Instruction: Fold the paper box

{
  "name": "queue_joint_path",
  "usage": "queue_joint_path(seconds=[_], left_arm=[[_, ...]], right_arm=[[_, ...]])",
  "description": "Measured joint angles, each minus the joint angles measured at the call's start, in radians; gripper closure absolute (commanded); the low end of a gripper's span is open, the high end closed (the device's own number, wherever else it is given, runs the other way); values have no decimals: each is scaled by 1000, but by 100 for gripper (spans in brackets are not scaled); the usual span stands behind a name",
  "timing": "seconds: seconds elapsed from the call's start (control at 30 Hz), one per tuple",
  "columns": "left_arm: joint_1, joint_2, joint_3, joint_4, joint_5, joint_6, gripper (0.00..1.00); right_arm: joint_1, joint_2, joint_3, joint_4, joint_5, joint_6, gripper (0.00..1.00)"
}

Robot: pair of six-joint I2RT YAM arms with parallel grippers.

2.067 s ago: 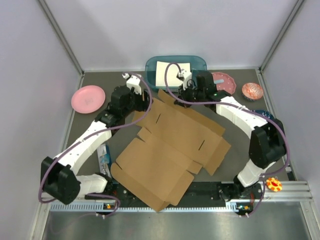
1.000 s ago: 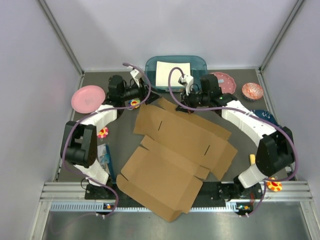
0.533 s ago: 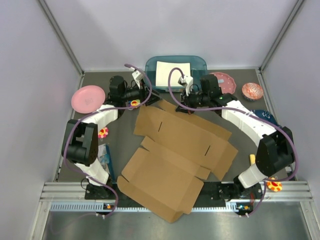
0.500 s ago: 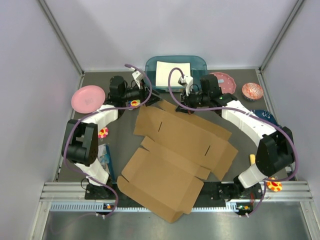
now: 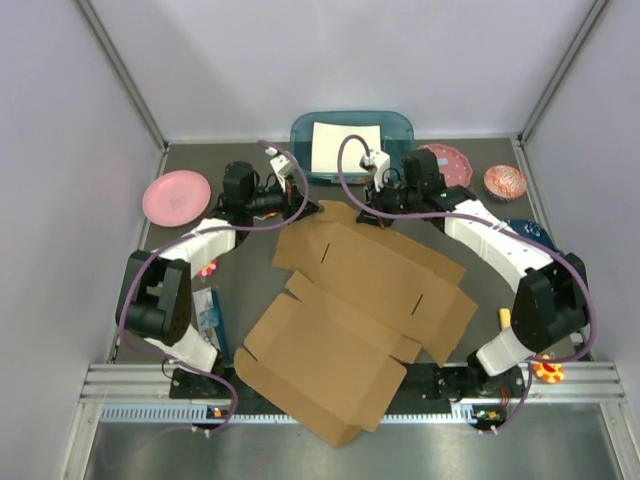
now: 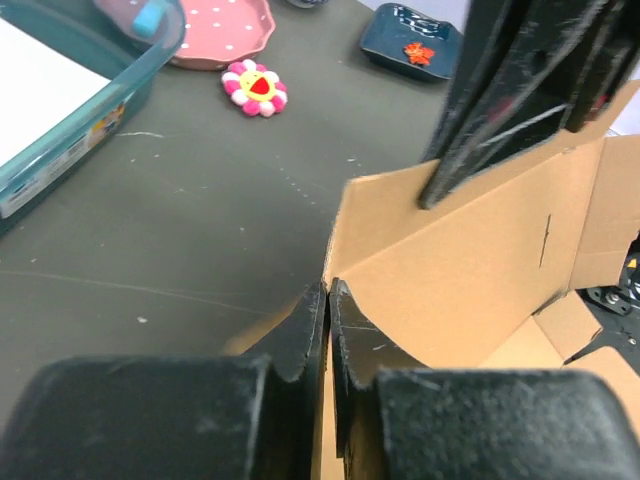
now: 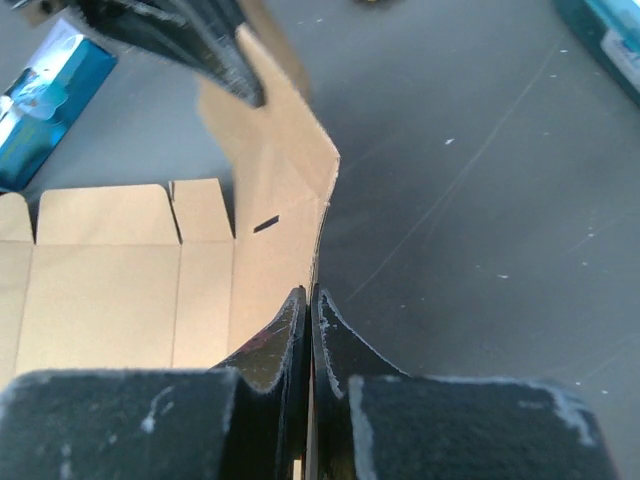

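The paper box (image 5: 345,300) is a large brown die-cut sheet lying mostly flat in the middle of the table, with its far flap (image 6: 470,260) lifted upright. My left gripper (image 5: 311,207) is shut on the left end of that flap; in the left wrist view its jaws (image 6: 328,292) pinch the cardboard edge. My right gripper (image 5: 369,217) is shut on the same flap a little further right, and the right wrist view shows the edge caught between its jaws (image 7: 312,295). Each wrist view shows the other gripper's dark fingers (image 6: 500,100) (image 7: 205,45) on the flap.
A teal bin (image 5: 300,135) holding a white sheet stands just behind the grippers. A pink plate (image 5: 177,196) lies at the left. A dotted pink plate (image 5: 447,162) and a patterned bowl (image 5: 504,182) are at the back right. A blue packet (image 5: 208,315) lies by the left arm.
My left gripper has shut on the far flap's left end after standing open beside it. The left arm moved slightly right. The right gripper kept its grip.
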Motion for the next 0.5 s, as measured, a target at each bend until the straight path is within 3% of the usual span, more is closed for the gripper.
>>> queue_joint_path(seconds=[0.27,0.5], left_arm=[[-63,-78,-45,-12,-87,-1,100],[-199,-171,-124,-12,-342,17,100]], right_arm=[[10,-5,-2,22,102,6,100],[63,-42,-40,42,254,36,100]])
